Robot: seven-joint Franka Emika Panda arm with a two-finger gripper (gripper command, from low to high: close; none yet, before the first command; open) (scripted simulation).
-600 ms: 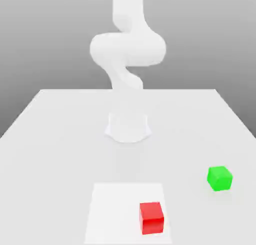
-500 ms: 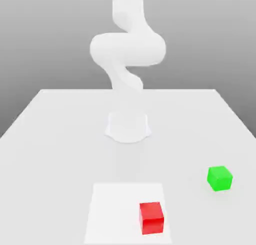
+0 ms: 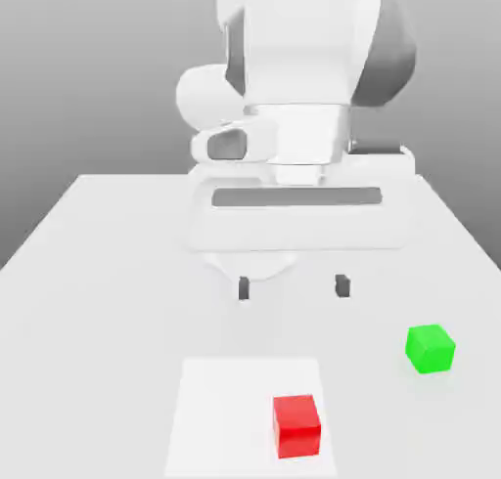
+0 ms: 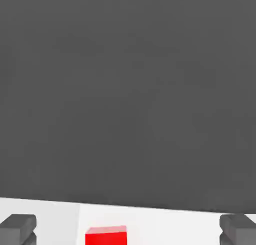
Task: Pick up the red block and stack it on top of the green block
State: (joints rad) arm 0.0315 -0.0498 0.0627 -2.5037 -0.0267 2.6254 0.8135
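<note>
A pale grey table carries a white square mat. The red block sits on the mat. The green block rests on bare table, off the mat toward the exterior view's right.

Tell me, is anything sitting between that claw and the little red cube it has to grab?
Nothing visible. The open claw hangs above the table, and the red block lies apart from it on a paler patch, with bare surface between. The green block sits off toward the exterior view's right.
</note>
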